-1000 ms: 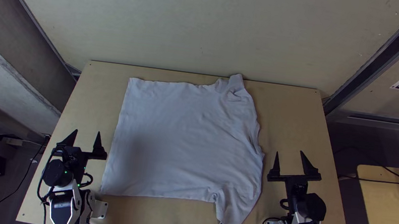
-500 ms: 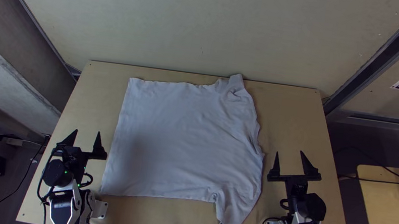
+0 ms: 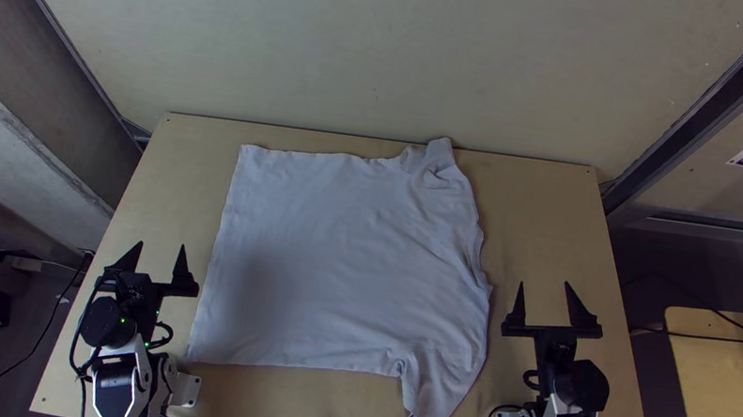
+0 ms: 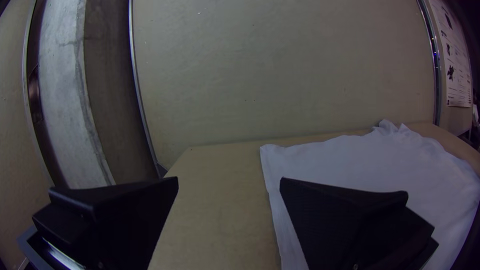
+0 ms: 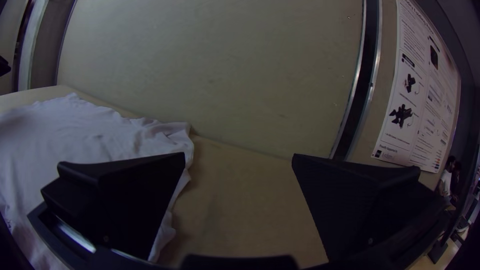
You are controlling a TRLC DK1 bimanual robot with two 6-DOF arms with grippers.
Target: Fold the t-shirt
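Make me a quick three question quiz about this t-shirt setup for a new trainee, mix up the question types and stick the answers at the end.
1. How does the t-shirt lie?
A) Rolled into a tube
B) Spread out, with some wrinkles
C) Folded into a small square

2. True or false: the left gripper and the right gripper are both open.

3. Fill in the blank: the sleeve that points toward the near edge of the table lies closer to the ____ gripper.

Key: 1. B; 2. true; 3. right
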